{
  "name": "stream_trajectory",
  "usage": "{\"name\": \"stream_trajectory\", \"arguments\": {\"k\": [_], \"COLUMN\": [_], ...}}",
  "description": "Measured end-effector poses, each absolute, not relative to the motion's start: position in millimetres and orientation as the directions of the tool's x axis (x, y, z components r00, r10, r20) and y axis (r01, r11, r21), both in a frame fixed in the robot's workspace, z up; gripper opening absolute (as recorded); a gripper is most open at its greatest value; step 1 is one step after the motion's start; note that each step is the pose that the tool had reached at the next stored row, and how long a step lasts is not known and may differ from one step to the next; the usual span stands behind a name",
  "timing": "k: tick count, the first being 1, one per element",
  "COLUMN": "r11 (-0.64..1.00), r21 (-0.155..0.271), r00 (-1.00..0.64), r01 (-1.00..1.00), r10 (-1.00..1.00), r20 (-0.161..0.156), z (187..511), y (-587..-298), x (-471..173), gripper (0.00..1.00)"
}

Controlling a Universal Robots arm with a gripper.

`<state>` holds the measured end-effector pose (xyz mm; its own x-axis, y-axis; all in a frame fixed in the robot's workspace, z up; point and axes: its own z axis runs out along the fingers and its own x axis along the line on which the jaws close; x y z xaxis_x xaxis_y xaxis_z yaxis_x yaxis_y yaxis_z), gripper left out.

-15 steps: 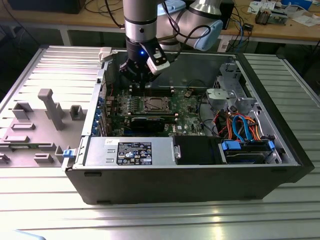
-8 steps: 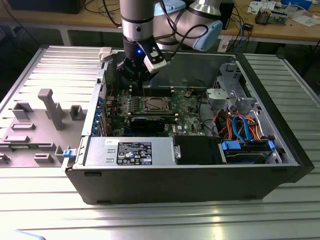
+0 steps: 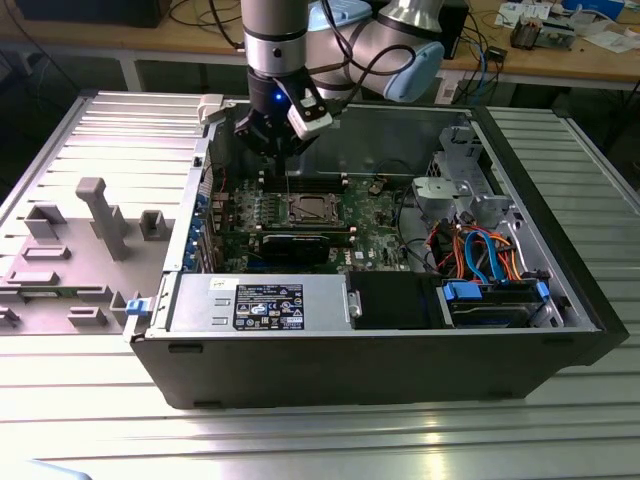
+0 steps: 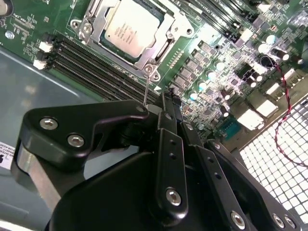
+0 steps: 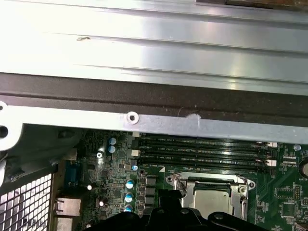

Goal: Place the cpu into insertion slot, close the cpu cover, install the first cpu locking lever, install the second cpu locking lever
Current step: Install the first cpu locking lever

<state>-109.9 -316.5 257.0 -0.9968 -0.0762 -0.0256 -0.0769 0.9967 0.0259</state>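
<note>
The cpu (image 4: 130,28) lies flat in the insertion slot (image 3: 305,210) on the green board, silver top up. The cpu cover (image 4: 92,21) is down around it, framing the chip; both also show in the first wrist view, cpu (image 5: 211,199) and cpu cover (image 5: 240,185). A thin wire locking lever (image 4: 146,89) stands up from the socket's corner to my gripper (image 4: 167,98), whose black fingers are shut just above the socket. I cannot tell whether they pinch the lever or only touch it. In the exterior view the gripper (image 3: 272,140) hangs over the board with the locking lever (image 3: 287,180) below it.
Long memory slots (image 4: 91,67) run beside the socket. A black expansion card (image 3: 295,245), power supply (image 3: 260,300), drive cage (image 3: 460,190) and coloured cables (image 3: 480,250) fill the open case. The case wall (image 5: 154,72) is close by. A grey fixture (image 3: 100,215) sits at the exterior view's left.
</note>
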Motion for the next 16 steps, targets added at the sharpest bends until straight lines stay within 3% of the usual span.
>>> {"name": "stream_trajectory", "arguments": {"k": [16], "r11": [0.997], "r21": [0.025], "r00": [-0.997], "r01": [-0.077], "r10": [-0.076], "r20": [-0.026], "z": [257.0], "y": [-313.7], "x": [-110.6], "gripper": [0.11]}}
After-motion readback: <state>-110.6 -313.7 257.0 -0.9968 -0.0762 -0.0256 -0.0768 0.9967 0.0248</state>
